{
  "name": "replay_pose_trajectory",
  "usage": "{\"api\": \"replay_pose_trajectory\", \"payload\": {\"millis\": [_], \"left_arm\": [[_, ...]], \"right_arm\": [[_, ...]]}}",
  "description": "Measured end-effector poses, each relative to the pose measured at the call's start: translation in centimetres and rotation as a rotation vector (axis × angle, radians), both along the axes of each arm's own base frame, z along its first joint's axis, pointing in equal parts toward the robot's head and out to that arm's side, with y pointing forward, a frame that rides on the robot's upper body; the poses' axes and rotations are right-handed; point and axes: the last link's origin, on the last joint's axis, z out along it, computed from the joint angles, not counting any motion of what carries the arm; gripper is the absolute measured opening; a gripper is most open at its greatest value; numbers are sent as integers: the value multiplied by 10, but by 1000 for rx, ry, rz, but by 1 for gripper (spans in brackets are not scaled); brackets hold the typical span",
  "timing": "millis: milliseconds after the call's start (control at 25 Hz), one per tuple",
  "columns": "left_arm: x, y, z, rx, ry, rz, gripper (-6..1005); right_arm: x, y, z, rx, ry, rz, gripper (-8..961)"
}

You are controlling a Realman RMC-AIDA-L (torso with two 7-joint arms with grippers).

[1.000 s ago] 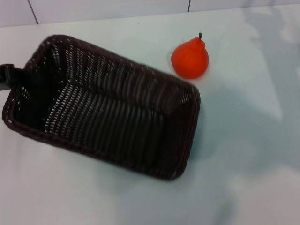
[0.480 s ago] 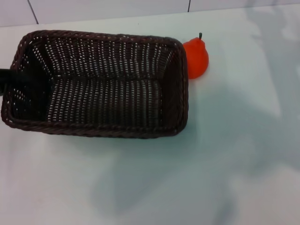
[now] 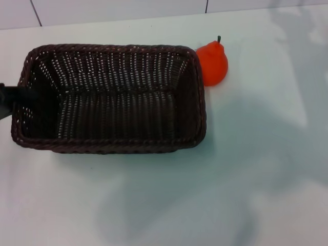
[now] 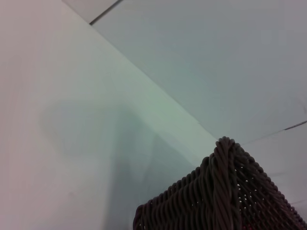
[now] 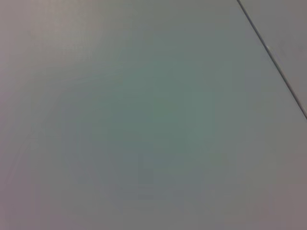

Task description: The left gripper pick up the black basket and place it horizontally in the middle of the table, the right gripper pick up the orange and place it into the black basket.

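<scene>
Bare pale tabletop (image 3: 169, 205) fills the near part of the head view, marked only by soft grey shadows. Beyond it, the black basket (image 3: 110, 97) sits level on the tabletop, long side running left to right, open side up, its woven floor and braided rim in plain sight. At the basket's left short end, the left gripper (image 3: 11, 96) shows only as a dark bar reaching in from the picture's edge and meeting the rim; whether its fingers are closed on the wicker or spread apart cannot be told. In the left wrist view one rounded corner of the basket (image 4: 225, 196) rises close to the lens. At the basket's far right corner, the orange (image 3: 214, 62) stands upright on the tabletop, stem up, touching or just beside the rim. The right gripper appears in no view; the right wrist view shows only pale wall with a dark seam.
</scene>
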Motion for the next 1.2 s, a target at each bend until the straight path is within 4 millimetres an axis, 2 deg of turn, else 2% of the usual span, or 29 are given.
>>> {"api": "replay_pose_trajectory", "payload": {"millis": [240, 560, 1040, 1200], "left_arm": [[-2, 0, -5, -4, 13, 6, 177], [3, 0, -10, -31, 15, -12, 240], [-5, -16, -9, -61, -22, 14, 335], [-8, -17, -5, -33, -21, 1, 514]], "right_arm": [[-1, 3, 0, -7, 1, -4, 734], [-2, 4, -2, -12, 3, -7, 734], [1, 4, 0, -8, 7, -17, 734], [-1, 8, -3, -57, -19, -10, 733]]}}
